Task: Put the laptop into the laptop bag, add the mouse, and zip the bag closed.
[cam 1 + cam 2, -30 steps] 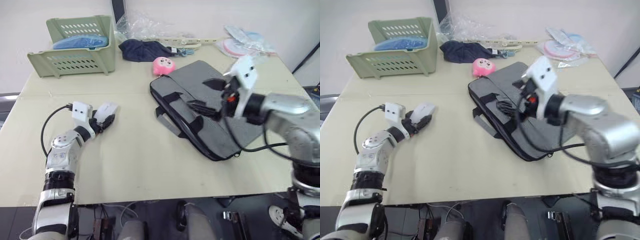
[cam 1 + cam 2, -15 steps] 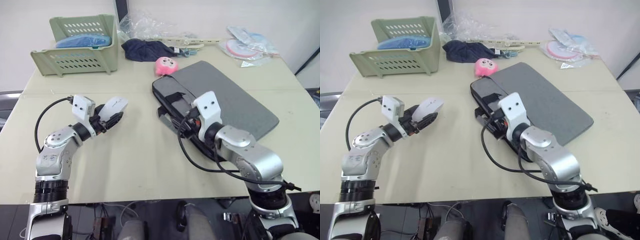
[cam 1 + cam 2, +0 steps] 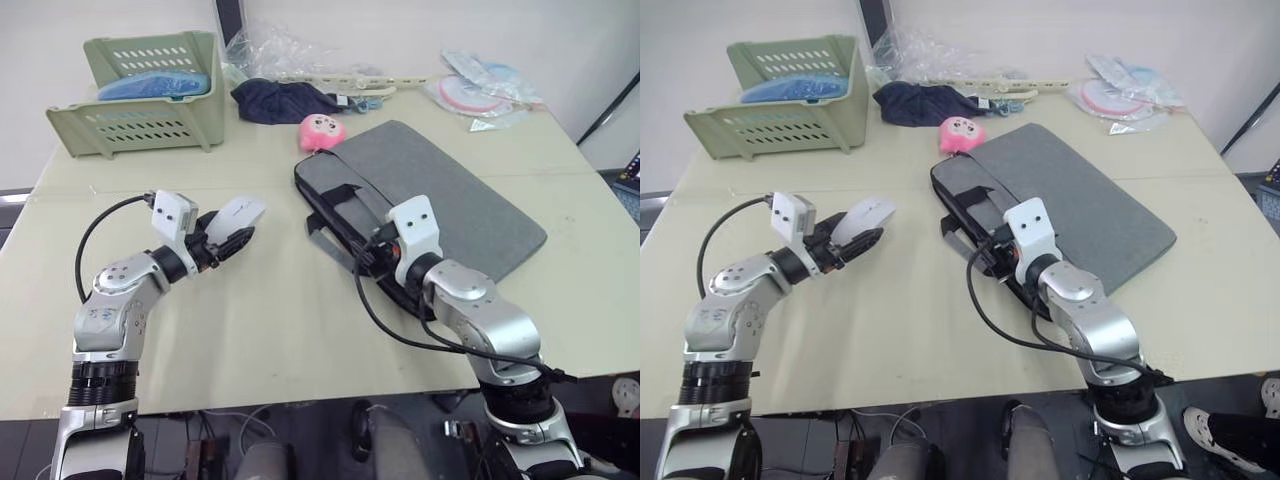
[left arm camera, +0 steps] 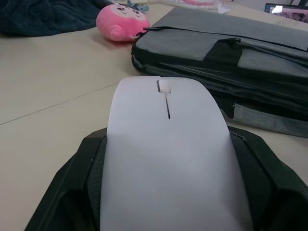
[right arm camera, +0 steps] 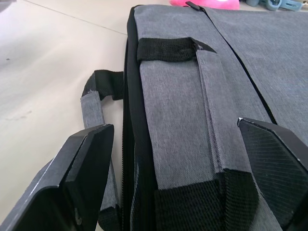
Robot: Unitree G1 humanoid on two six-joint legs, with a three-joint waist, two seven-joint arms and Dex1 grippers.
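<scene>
Contents of flat grey fabric laptop bag [image 3: 440, 205] hidden, lying at 2 o'clock on beige table [image 3: 280, 330], green slatted plastic basket [image 3: 150, 95] at 11 o'clock holding something blue, left gripper [image 4: 163, 211] clamping smooth white oval mouse [image 4: 166, 144], right gripper [image 5: 180, 168] spread wide over bag's zipper edge.

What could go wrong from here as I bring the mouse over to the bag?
The mouse is clamped between the left gripper's fingers by its smooth sides, so a quick swing or tilt could slide it out onto the table. The right gripper straddles the laptop bag edge with fingers open, gripping nothing; the opening looks nearly flat, so the mouse may catch on the edge or a strap handle.
</scene>
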